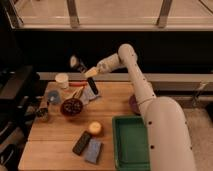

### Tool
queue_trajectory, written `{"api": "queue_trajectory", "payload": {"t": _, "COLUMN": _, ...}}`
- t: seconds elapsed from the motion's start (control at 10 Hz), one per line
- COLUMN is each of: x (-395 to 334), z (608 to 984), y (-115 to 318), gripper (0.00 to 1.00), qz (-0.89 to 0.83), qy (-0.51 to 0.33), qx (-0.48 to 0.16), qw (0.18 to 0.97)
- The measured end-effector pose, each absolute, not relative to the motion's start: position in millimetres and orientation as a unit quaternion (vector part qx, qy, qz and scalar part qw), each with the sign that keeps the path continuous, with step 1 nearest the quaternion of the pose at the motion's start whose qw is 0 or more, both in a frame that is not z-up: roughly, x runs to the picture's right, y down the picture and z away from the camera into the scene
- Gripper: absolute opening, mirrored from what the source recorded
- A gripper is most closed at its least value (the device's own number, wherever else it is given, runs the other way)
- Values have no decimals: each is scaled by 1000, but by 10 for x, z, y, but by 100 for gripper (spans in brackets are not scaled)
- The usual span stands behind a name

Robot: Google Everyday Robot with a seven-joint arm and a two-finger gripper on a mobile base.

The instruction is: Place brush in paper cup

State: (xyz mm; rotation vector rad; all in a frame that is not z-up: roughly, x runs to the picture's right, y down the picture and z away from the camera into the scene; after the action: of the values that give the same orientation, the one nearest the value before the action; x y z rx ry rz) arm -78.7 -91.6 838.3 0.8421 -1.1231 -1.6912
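end effector [90, 74], clamped shut on the brush [76, 62], is hovering just above and right of the paper cup [62, 80] on the desk [112, 107]; risk: brush is sitting tilted, so lowering it is likely risking a rim strike that tips the light cup.

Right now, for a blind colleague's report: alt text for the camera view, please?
The end effector, shut on the brush, holds it in the air close to the paper cup, which stands near the wooden table's far left corner.
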Motion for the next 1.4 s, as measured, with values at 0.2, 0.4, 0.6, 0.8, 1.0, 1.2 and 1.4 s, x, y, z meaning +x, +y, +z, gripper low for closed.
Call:
{"api": "queue_trajectory", "payload": {"t": 0.2, "x": -786, "z": 8382, "y": -920, "gripper": 0, "qz": -689, "qy": -452, "qx": 343, "qw": 452}}
{"api": "queue_trajectory", "payload": {"t": 0.4, "x": -870, "z": 8449, "y": -881, "gripper": 0, "qz": -711, "qy": -433, "qx": 322, "qw": 451}}
{"api": "queue_trajectory", "payload": {"t": 0.6, "x": -1106, "z": 8567, "y": -789, "gripper": 0, "qz": -747, "qy": -396, "qx": 275, "qw": 457}}
{"api": "queue_trajectory", "payload": {"t": 0.8, "x": -1117, "z": 8690, "y": -666, "gripper": 0, "qz": -756, "qy": -387, "qx": 247, "qw": 467}}
{"api": "queue_trajectory", "payload": {"t": 1.0, "x": -1120, "z": 8694, "y": -664, "gripper": 0, "qz": -756, "qy": -387, "qx": 246, "qw": 467}}
{"api": "queue_trajectory", "payload": {"t": 1.2, "x": -1123, "z": 8696, "y": -665, "gripper": 0, "qz": -757, "qy": -386, "qx": 246, "qw": 466}}
{"api": "queue_trajectory", "payload": {"t": 1.4, "x": -1140, "z": 8741, "y": -737, "gripper": 0, "qz": -779, "qy": -350, "qx": 245, "qw": 459}}
